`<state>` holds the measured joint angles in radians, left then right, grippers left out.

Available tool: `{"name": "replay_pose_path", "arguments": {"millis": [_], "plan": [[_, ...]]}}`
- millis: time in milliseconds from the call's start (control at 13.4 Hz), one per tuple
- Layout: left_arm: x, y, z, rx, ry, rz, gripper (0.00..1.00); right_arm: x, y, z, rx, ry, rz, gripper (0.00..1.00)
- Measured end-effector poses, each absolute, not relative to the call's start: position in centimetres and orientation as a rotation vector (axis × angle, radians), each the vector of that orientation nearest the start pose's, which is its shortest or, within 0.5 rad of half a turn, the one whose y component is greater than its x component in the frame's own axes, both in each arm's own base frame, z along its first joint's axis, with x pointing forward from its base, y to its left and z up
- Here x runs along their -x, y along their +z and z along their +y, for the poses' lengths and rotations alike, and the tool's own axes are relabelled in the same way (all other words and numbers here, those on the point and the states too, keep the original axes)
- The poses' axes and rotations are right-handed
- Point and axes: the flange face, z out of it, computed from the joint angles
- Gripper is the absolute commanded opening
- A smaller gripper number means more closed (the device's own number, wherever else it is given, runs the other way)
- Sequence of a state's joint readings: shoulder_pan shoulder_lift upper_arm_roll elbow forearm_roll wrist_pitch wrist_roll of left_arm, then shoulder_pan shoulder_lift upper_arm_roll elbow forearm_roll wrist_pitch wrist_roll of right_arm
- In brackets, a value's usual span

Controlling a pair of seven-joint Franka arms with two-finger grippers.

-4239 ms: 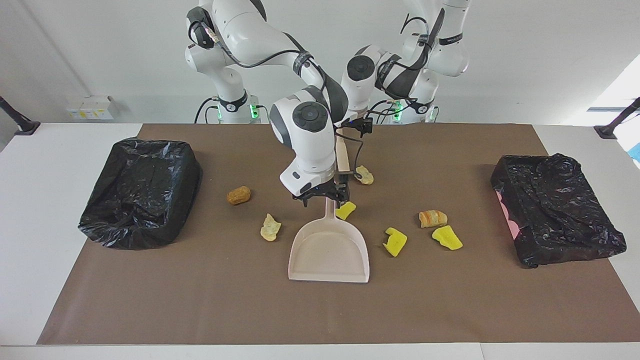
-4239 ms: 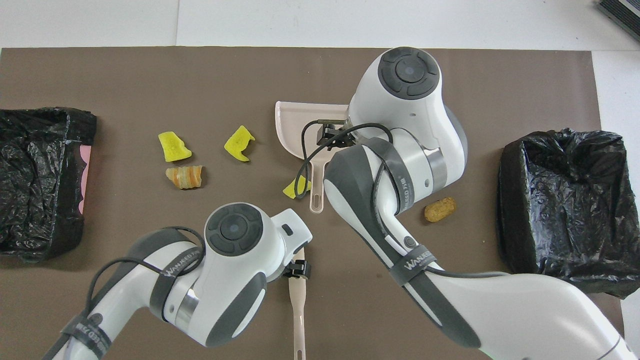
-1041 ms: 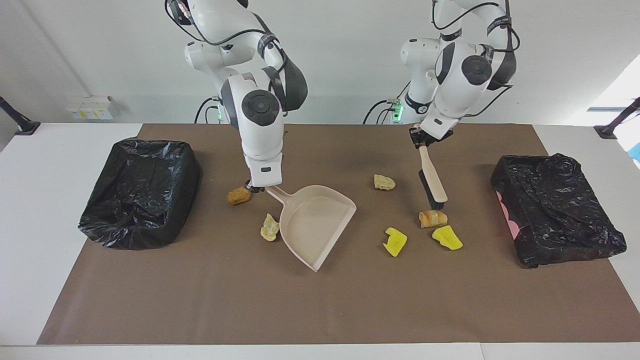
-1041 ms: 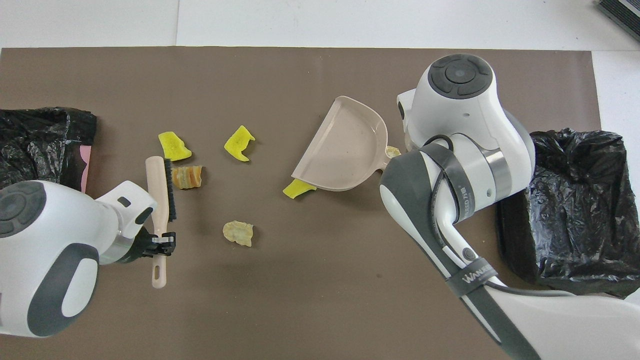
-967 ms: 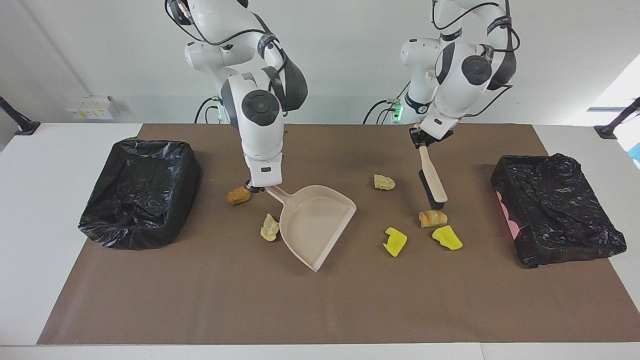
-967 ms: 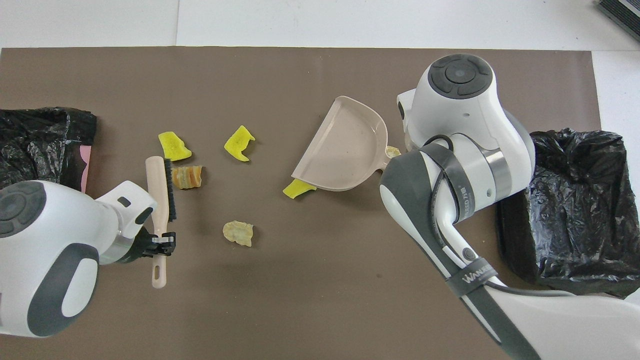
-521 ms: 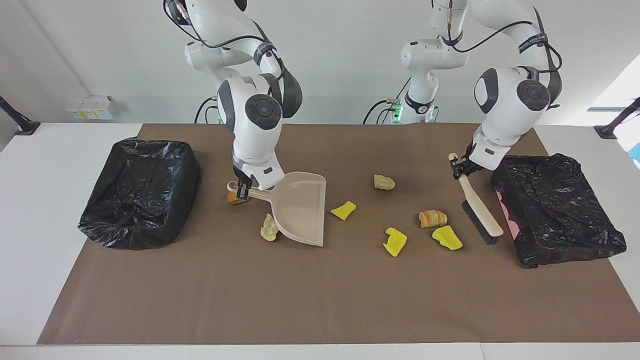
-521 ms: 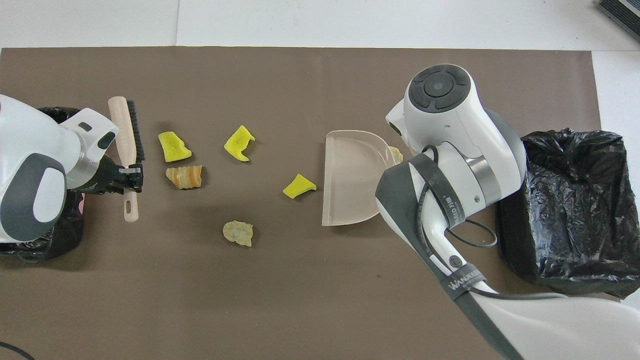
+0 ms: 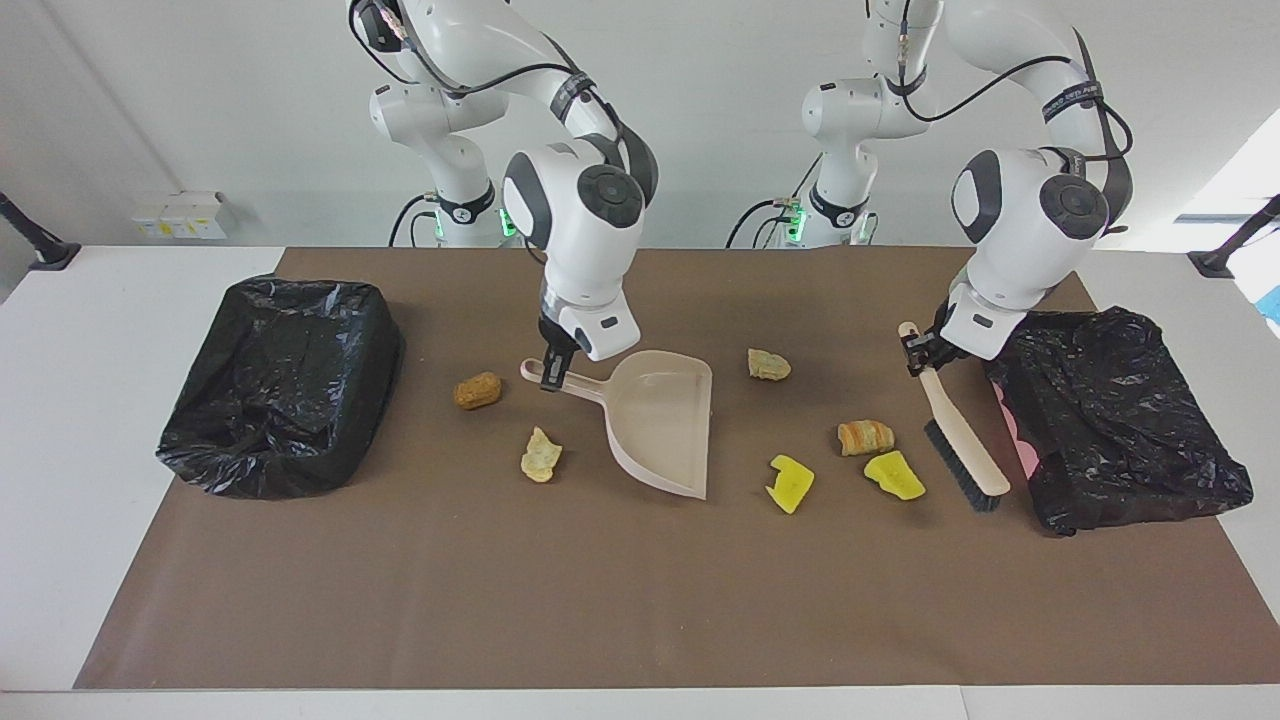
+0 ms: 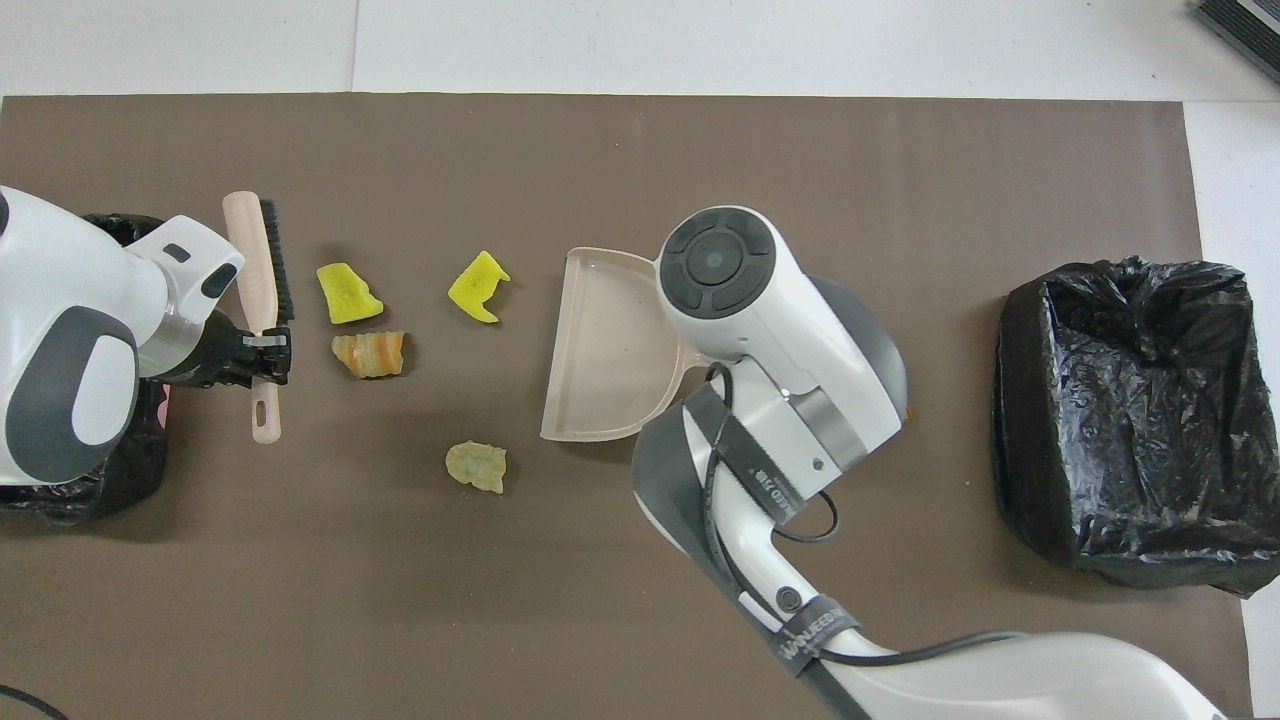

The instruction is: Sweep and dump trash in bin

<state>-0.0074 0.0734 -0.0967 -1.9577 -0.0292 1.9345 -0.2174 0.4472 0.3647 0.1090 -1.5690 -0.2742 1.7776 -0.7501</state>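
A brown mat (image 9: 640, 600) covered the white table (image 9: 60, 420). A white socket box (image 9: 180, 215) sat at the frame's upper left, with black clamps (image 9: 1225, 250) at both side edges.

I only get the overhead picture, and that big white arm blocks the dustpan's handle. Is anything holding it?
Observer: Yes. The facing view shows the right gripper shut on the dustpan handle.
Operator: Is any trash hidden under that arm?
Observer: Two pieces: a brown lump and a tan scrap, between the dustpan and the bin.
Operator: Does the brush lie flat?
Observer: No. The brush slopes, handle end up in the left gripper, bristle end low.
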Motion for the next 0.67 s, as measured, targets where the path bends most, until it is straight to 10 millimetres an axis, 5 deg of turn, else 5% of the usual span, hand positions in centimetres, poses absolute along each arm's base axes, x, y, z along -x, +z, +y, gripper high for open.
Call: {"name": "replay_pose_path", "arguments": {"millis": [149, 297, 669], "plan": [[-56.1, 42.7, -6.0, 3.151, 0.165, -0.17, 0.0, -55.9, 40.9, 34.4, 2.597, 0.261, -2.107, 0.0], [-56.3, 41.9, -5.9, 3.152, 0.172, -0.165, 0.0, -55.8, 39.3, 35.0, 2.587, 0.281, -2.113, 0.0], [-57.5, 36.2, -5.6, 3.157, 0.179, -0.18, 0.0, -57.2, 38.3, 31.9, 2.516, 0.403, -2.214, 0.0]]}}
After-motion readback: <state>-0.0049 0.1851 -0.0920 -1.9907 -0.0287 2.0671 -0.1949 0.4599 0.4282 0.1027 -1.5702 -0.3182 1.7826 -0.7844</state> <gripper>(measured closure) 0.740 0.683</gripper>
